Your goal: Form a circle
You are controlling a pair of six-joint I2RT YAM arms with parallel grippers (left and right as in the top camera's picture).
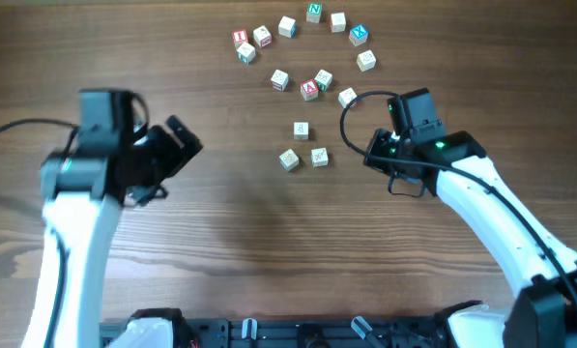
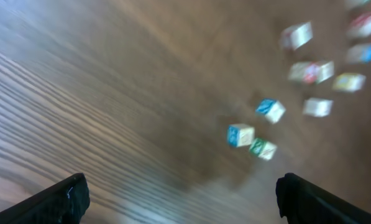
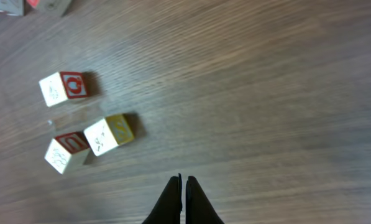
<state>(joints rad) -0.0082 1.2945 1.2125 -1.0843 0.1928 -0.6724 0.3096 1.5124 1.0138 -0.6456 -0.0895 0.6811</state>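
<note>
Small pale wooden letter cubes lie at the far middle of the table. Several form an open arc (image 1: pixel 314 13) and others lie loose inside and below it, such as a red-lettered cube (image 1: pixel 309 89) and a low trio (image 1: pixel 301 130). There is no closed circle. My left gripper (image 1: pixel 185 145) hovers left of the cubes, open and empty, with its fingers (image 2: pixel 61 202) far apart in the blurred left wrist view. My right gripper (image 1: pixel 377 153) is to the right of the trio. It is shut on nothing (image 3: pixel 183 180), with a yellow cube (image 3: pixel 109 134) and two red-lettered cubes (image 3: pixel 64 87) to its left.
The brown wooden table (image 1: pixel 220 251) is bare in front of the cubes. A black cable (image 1: pixel 351 111) loops off the right wrist close to the nearest cube (image 1: pixel 347 97). The arm bases sit along the near edge (image 1: pixel 288 333).
</note>
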